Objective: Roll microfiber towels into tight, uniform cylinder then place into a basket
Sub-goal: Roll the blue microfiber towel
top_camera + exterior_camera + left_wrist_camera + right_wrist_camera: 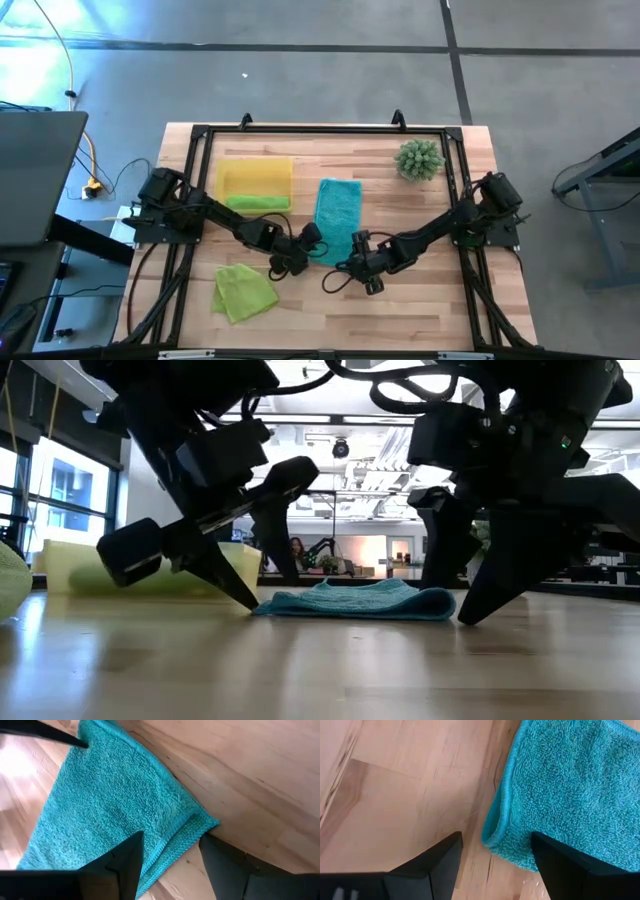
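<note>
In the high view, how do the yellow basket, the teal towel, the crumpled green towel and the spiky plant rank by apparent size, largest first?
1. The yellow basket and the teal towel cover about the same area, too close to rank.
2. The crumpled green towel.
3. The spiky plant, the smallest.

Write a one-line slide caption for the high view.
Left gripper and right gripper, both open, flank the teal towel's near edge.

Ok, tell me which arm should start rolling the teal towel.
Left, probably: its open jaws straddle a corner of the towel with more cloth between them; the right's bracket only another corner's edge.
</note>
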Action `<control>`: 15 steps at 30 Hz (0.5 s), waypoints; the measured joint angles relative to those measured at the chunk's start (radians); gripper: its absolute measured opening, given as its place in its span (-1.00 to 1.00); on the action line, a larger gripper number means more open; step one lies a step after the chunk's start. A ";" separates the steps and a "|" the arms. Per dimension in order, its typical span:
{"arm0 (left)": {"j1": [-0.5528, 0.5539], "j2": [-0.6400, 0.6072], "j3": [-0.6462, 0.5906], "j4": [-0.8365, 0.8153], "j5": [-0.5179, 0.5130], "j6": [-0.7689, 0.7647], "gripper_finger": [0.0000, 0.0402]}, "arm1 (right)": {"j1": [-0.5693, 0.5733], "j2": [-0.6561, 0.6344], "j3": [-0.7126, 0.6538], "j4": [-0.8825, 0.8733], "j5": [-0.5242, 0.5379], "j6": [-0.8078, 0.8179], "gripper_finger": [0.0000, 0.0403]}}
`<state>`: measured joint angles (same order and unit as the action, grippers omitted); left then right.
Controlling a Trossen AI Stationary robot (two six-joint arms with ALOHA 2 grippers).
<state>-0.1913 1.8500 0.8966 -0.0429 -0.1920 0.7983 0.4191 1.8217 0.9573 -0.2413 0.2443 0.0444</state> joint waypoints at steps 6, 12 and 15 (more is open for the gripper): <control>0.021 0.002 -0.001 0.004 0.064 -0.143 -0.13 | 0.001 0.002 0.000 0.000 0.001 0.052 0.07; 0.056 0.005 -0.002 0.014 0.197 -0.326 -0.25 | -0.003 0.003 -0.001 -0.009 -0.018 0.185 -0.23; 0.063 0.005 -0.003 0.021 0.218 -0.388 -0.33 | -0.003 0.004 -0.001 -0.019 -0.025 0.227 -0.39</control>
<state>-0.1282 1.8549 0.8940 -0.0221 0.0259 0.4102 0.4164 1.8252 0.9565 -0.2605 0.2195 0.2717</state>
